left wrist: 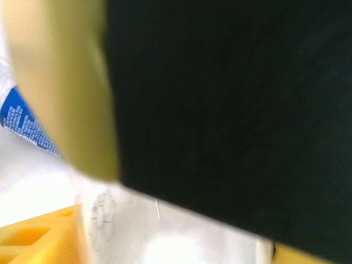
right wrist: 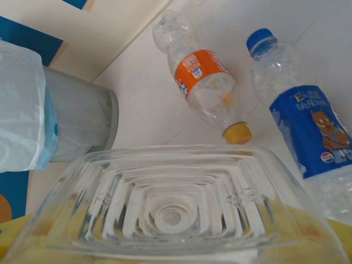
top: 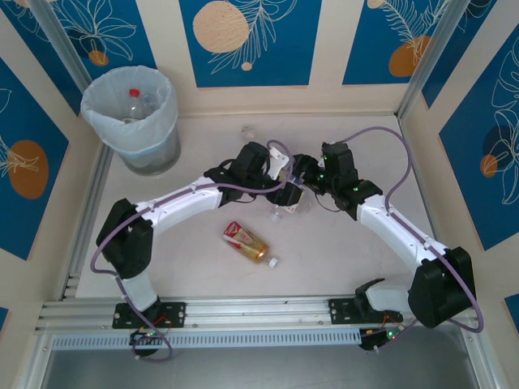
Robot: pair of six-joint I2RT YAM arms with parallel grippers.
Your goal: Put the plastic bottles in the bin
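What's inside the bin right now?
Inside the bin, the top camera shows one clear bottle with a red cap, lying against the white liner. Anything lower down is hidden by the bin's wall and the bag, so the count is unknown.

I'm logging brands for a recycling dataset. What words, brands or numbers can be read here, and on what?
No text reads clearly.
Blue-label bottle: yellow heading above a cartoon animal, too stylised to read; small round logo, unreadable.
Orange-label bottle: white print, too small.
Blue label in the left wrist view: white fine print, blurred.
Red-yellow bottle: label too small.
Clear bottle, its base: moulded rings, no print.
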